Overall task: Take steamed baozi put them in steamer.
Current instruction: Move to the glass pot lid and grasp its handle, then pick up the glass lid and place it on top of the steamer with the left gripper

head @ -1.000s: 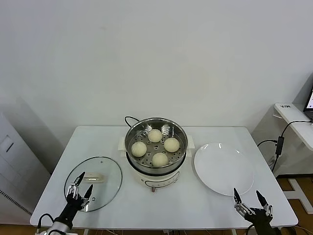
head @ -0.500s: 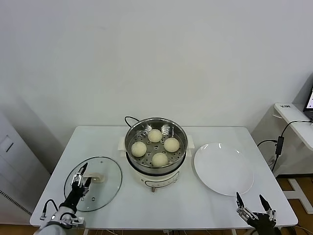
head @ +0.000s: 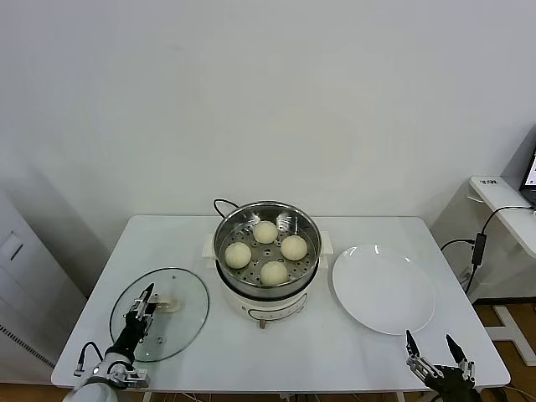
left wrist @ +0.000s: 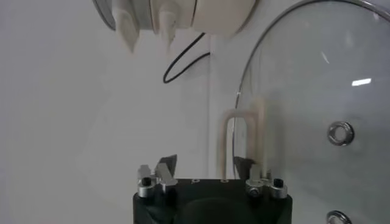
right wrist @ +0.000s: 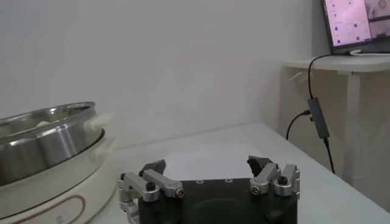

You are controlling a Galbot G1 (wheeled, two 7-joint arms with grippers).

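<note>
The task looks almost finished, I think. All four steamed baozi (head: 265, 250) sit already inside the steamer (head: 267, 257), which stands near the middle of the counter (head: 276, 347), a little toward the back edge. The white plate (head: 383, 289) on the right side carries nothing, so no bun is left to move. What remains, in my judgement, is only to grip the glass lid (head: 160, 312), which lies flat near the front left corner, and put it on the steamer.

The buns are round, smooth and pale cream, close together on the perforated steel bottom, none squeezed.

The left gripper (head: 142, 306) hangs over the lid, beside its white handle (left wrist: 242, 143); its fingers are spread and hold nothing. The right gripper (head: 436, 354) is at the front right corner, fingers wide apart, also with nothing
</note>
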